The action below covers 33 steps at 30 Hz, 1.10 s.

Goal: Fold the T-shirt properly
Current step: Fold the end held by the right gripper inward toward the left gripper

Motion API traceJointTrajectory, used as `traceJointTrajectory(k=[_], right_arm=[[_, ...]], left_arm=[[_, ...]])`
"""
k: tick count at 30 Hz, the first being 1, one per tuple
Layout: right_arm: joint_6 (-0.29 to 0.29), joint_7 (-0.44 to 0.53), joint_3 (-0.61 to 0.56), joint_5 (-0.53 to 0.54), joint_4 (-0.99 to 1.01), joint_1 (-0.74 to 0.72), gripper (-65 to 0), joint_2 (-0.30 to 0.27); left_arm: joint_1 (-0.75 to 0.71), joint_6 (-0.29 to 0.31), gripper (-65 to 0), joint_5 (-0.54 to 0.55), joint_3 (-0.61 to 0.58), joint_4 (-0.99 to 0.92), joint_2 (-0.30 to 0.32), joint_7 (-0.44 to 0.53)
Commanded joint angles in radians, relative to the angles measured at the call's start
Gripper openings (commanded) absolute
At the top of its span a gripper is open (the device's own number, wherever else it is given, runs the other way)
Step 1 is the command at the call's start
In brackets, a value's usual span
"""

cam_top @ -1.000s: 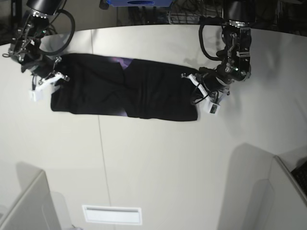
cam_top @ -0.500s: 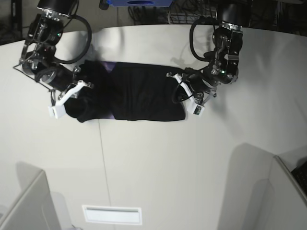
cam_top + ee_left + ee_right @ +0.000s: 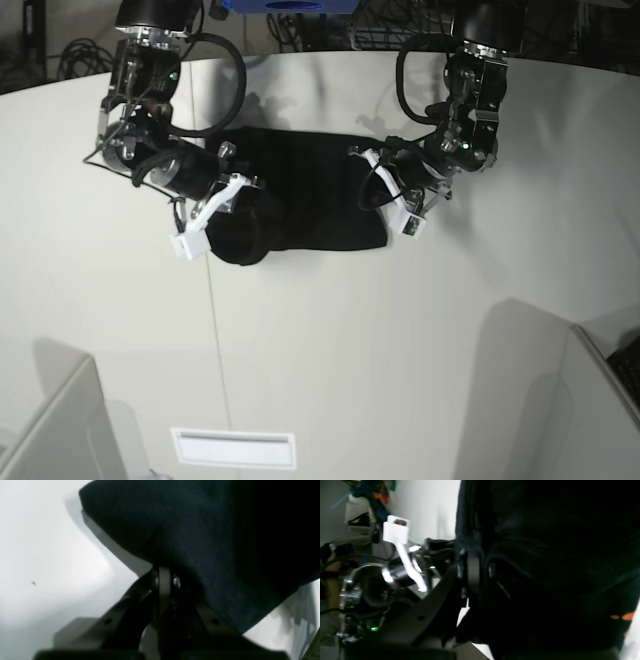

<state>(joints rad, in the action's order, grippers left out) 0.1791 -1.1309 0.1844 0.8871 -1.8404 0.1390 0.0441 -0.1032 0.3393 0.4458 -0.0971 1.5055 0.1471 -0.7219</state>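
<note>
a pale curved table (image 3: 330,340) fills the base view, a thin seam running down its left half. a white rectangular label (image 3: 234,448) sits near its front edge. a blue object (image 3: 288,6) lies beyond the far rim, among dark cables (image 3: 75,55).

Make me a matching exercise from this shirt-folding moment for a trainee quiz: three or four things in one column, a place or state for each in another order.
Things:
1. T-shirt
2. left gripper
3. right gripper
4. table

Places or states:
A. shut on the shirt's end at the base view's left
B. pale, bare in front of the shirt
C. black, bunched between both arms
D. shut on the shirt's end at the base view's right

Pairs: 1-C, 2-D, 3-A, 4-B
</note>
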Motion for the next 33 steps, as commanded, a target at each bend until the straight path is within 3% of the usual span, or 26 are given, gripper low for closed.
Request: traceJointTrajectory(k=[1, 4, 7, 13, 22, 27, 33], right_arm=[[0.003, 0.015, -0.006, 0.027, -0.022, -0.022, -65.0, 0.003], [0.0, 0.019, -0.067, 0.027, -0.022, -0.025, -65.0, 0.009], [-0.049, 0.027, -0.121, 0.027, -0.02, -0.026, -65.0, 0.012], [-0.105, 0.134, -0.217, 0.025, 0.005, -0.04, -65.0, 0.004], [-0.108, 0.153, -0.228, 0.022, 0.069, -0.057, -65.0, 0.009], [-0.108, 0.214, -0.23, 0.022, 0.069, -0.055, -65.0, 0.007], [-0.108, 0.217, -0.231, 0.02, 0.121, -0.058, -65.0, 0.009]], left_arm=[[-0.003, -0.01, -65.0, -0.028, 0.004, 0.0, 0.009, -0.044], [-0.003, -0.01, -65.0, -0.028, -0.006, 0.0, 0.022, -0.044], [-0.003, -0.01, -65.0, -0.028, -0.006, 0.0, 0.024, -0.044], [-0.003, -0.01, -65.0, -0.028, 0.004, -0.001, 0.036, -0.044], [-0.03, -0.01, -65.0, -0.022, 0.009, 0.004, 0.078, -0.044], [-0.085, -0.009, -65.0, -0.022, 0.09, 0.057, 0.09, -0.044], [-0.163, -0.004, -65.0, -0.022, 0.213, 0.174, 0.092, -0.046]])
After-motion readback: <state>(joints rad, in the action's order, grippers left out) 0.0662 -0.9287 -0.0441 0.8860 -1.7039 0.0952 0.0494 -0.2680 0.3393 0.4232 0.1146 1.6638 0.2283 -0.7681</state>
